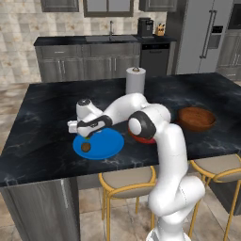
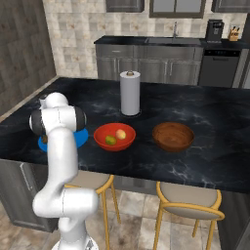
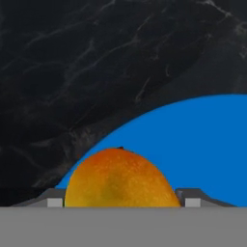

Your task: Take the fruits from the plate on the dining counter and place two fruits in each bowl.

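While the pincer (image 1: 88, 137) sits low over the blue plate (image 1: 107, 147) with an orange-yellow fruit (image 3: 120, 178) between its tips, you can't tell if it's clamped yet: the tips flank the fruit closely in the hand view, but contact isn't clear. Risk: the fruit is round, so an off-centre squeeze could squirt it out and roll it across the plate or onto the black worktop (image 1: 42, 122); lifting early would likely leave it behind. The dark brown fruit (image 1: 85, 147) lies just beside the pincer on the plate, so a sideways drift could knock it. The red bowl (image 2: 114, 137) already holds a green fruit (image 2: 111, 140) and a peach one (image 2: 120, 134); the brown bowl (image 2: 173, 136) looks empty, so both remaining fruits belong there. The arm folds forward and left from the base, elbow high, wrist bent down, hand pointing at the plate's far-left part.
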